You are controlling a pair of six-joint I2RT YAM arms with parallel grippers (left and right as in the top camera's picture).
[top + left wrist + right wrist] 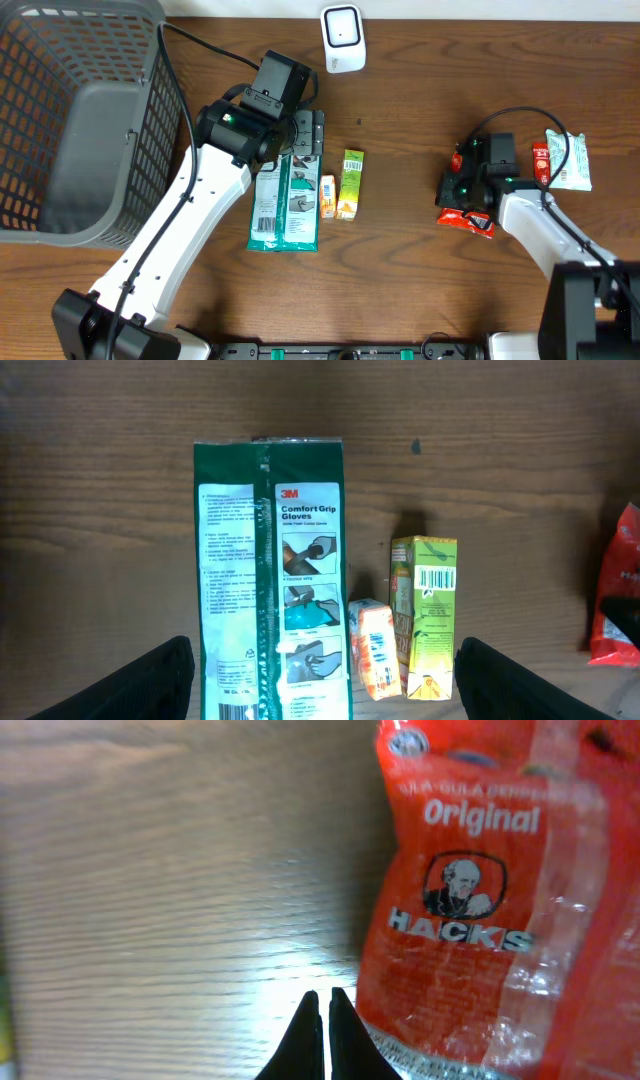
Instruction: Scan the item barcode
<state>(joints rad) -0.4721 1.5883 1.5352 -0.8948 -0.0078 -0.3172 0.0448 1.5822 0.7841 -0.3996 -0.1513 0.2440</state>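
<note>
A green 3M gloves packet (pixel 285 205) lies flat at the table's middle, with a small orange box (pixel 327 196) and a yellow-green box (pixel 350 184) beside it. My left gripper (pixel 320 695) hovers open above them, with nothing between its fingers (pixel 150 685). The yellow-green box (pixel 428 615) shows a barcode on top. My right gripper (pixel 324 1010) is shut with nothing in it, its tips just left of a red Hacks bag (pixel 480 890) lying on the table. A white scanner (pixel 342 38) stands at the back edge.
A grey wire basket (pixel 60 120) fills the far left. A white-and-green packet (pixel 570 160) and a small red item (pixel 541 163) lie at the right, behind the right arm (pixel 530 215). A black cable runs along the back left.
</note>
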